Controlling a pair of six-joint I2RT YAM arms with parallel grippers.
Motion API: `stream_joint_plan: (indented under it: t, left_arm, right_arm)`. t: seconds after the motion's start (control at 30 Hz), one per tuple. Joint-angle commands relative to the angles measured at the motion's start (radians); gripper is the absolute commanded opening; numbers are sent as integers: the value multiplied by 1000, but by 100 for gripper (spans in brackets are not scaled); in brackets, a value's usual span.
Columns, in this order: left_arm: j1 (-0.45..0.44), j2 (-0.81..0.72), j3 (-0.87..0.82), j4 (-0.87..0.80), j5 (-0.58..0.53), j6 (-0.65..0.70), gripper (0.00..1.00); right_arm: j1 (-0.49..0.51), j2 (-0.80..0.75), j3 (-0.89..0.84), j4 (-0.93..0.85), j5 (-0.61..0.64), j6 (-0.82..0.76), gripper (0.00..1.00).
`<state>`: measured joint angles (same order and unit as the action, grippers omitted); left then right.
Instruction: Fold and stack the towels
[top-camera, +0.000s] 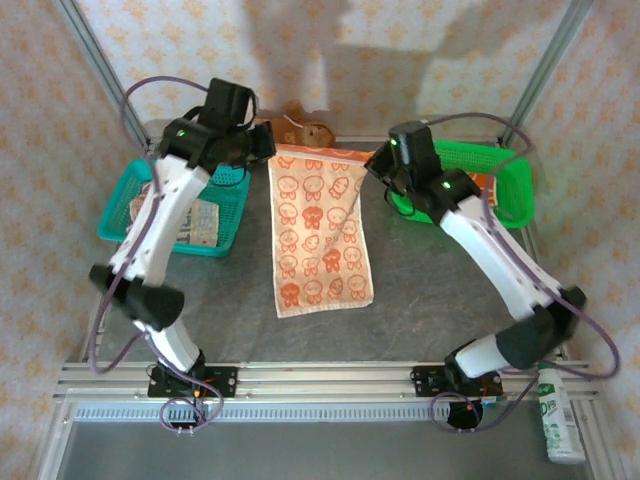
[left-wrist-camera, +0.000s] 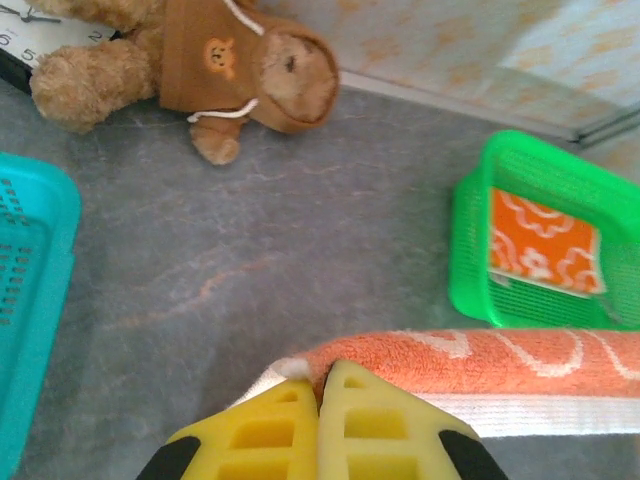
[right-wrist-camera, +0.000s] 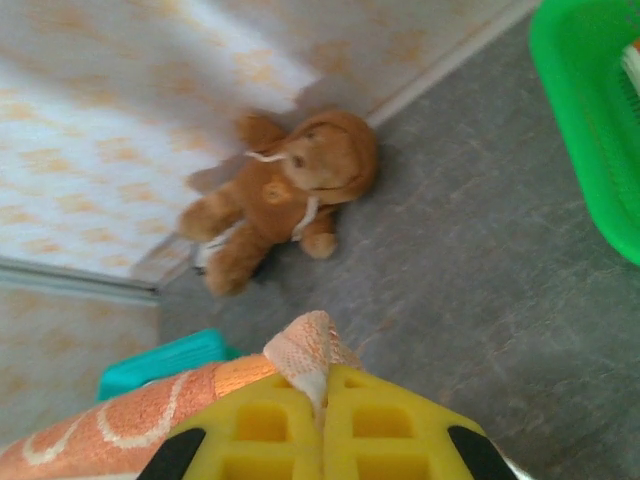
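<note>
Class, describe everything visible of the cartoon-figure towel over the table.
The towel is a thin, terry-looking rectangle, cream with rows of orange cartoon figures, with an orange band and white hem at its far edge. It hangs unfolded over the grey table, its far corners pinched by the left fingers and right fingers.

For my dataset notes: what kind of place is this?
Probably a robot test cell: left arm and right arm bolted to an aluminium rail, patterned walls on a metal frame, a table with a green basket.
</note>
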<state>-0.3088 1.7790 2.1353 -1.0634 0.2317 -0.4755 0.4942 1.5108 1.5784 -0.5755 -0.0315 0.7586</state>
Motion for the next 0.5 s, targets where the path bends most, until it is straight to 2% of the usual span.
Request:
stream_joint_plan:
  t: [0.0, 0.13, 0.23, 0.37, 0.47]
  left_arm:
    - [39, 138, 110, 20, -52, 68, 0]
    - [42, 271, 166, 29, -43, 69, 0]
    - [41, 301, 110, 66, -52, 57, 0]
    - [41, 283, -25, 114, -48, 33, 0]
    - [37, 212, -199, 209, -7, -10, 0]
  right_arm:
    - [-59, 150, 119, 20, -39, -43, 0]
    - [-98, 341, 257, -20, -100, -102, 0]
    - [-126, 439, 293, -16, -165, -115, 0]
    - [-130, 479, 256, 3, -202, -134, 0]
    - [-129, 444, 155, 41, -215, -131, 0]
